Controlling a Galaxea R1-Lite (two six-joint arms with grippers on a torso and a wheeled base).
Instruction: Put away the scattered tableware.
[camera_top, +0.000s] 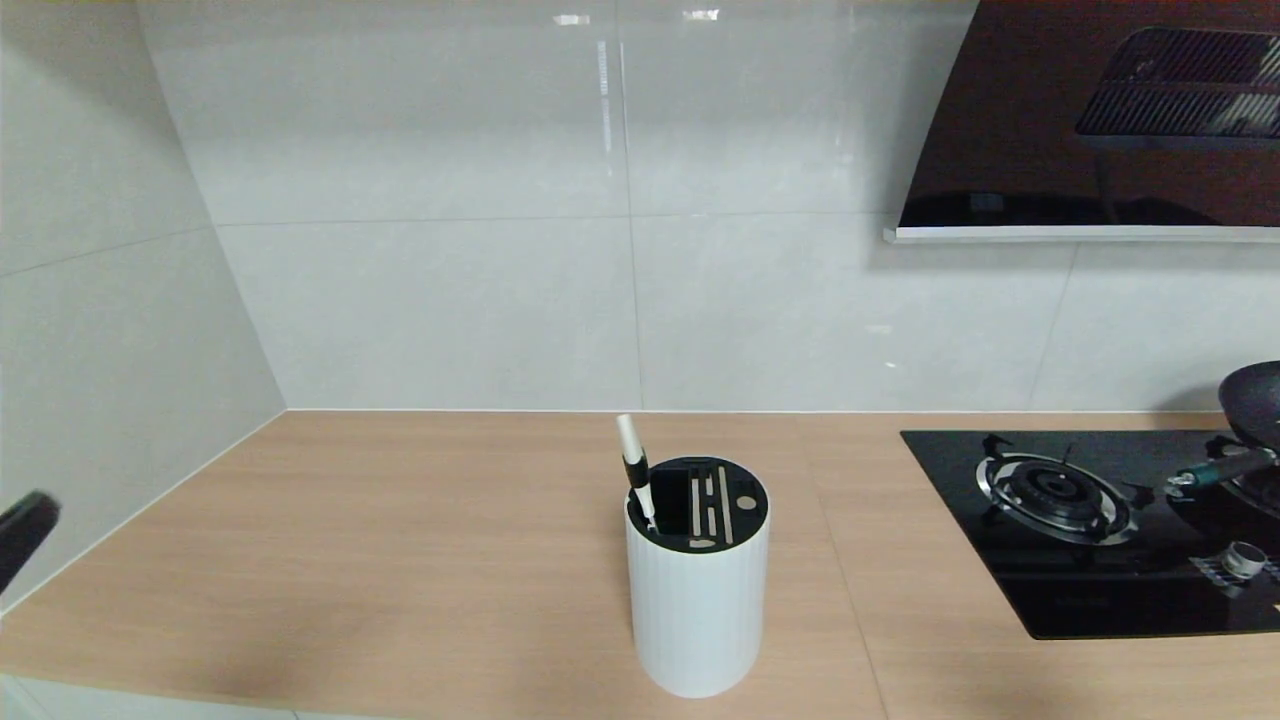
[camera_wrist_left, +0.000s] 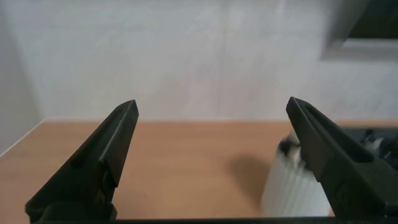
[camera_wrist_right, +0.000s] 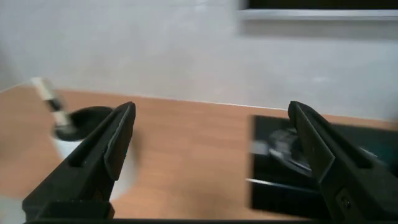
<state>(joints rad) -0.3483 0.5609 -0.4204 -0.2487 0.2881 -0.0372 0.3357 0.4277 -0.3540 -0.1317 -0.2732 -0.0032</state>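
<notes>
White ribbed holder (camera_top: 697, 600) stands upright near the front edge of the wooden countertop (camera_top: 400, 540), left of the black hob (camera_top: 1080, 560), which carries a dark pan (camera_top: 1255, 400) at its far right. One white-and-black-handled utensil (camera_top: 635, 465) is seated in a slot on the left side of the holder's black top, handle up and leaning left. Left gripper (camera_wrist_left: 211, 109) and right gripper (camera_wrist_right: 210, 109) are both drawn back and held level, with jaws spread wide and nothing between them, left one well left of the holder, right one facing the gap between holder and hob.
</notes>
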